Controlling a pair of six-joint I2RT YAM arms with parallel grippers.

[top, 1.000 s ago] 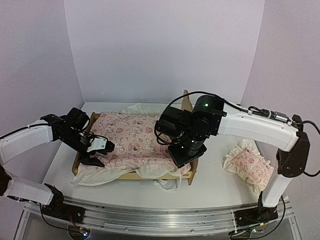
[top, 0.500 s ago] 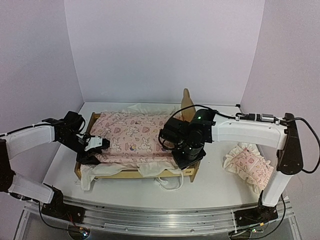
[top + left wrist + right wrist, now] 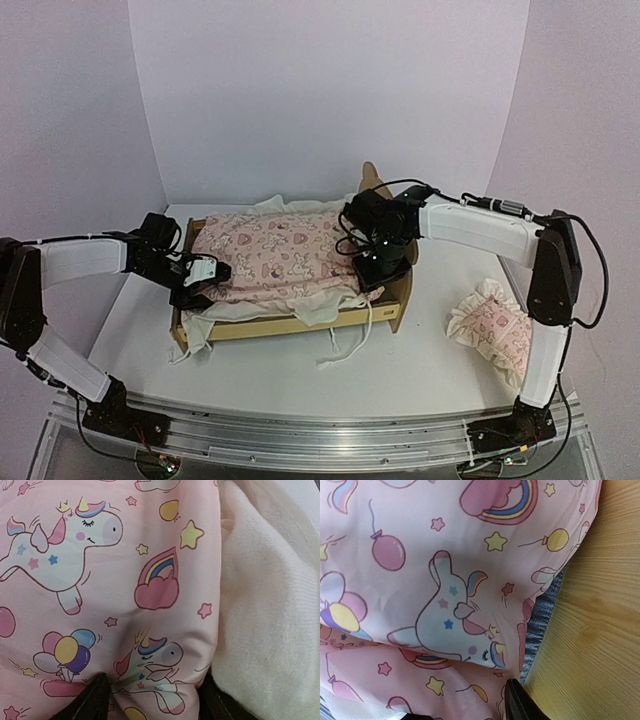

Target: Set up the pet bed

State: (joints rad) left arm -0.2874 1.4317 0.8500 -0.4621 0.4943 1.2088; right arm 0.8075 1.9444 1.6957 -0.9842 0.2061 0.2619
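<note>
Now the pet bed [image 3: 402, 300] is sitting mid-bench, long side facing the arms and headboard on the right. It is lying farther back and a bit more to the right than a second ago. The near rail is angling up toward the headboard end.

The pink quilt [image 3: 285, 250] is lying on top of the bed. It is looking flatter and pulled further toward the headboard than before. The cream blanket [image 3: 325, 308] is hanging out from under it over the near rail, with its ties trailing onto the bench [image 3: 430, 370].

The left end effector [image 3: 197, 285] is sitting at the foot-end edge of the quilt, having followed the bed inward. In the left wrist view its fingers [image 3: 95, 702] are standing apart with the quilt [image 3: 100, 580] bulging between them and the cream blanket [image 3: 270, 605] just beside. Whether they are squeezing the quilt or only straddling it, cannot tell.

The right end effector [image 3: 378, 270] is now pressing in at the headboard end, having moved up from the near right corner. Its wrist view is showing one finger [image 3: 520, 705], the quilt [image 3: 420, 555], a strip of grey base [image 3: 542, 625] and the wooden headboard [image 3: 590, 630]. Its fingers are standing apart.

The ruffled pillow [image 3: 497, 332] is lying well apart on the right, not having moved.
</note>
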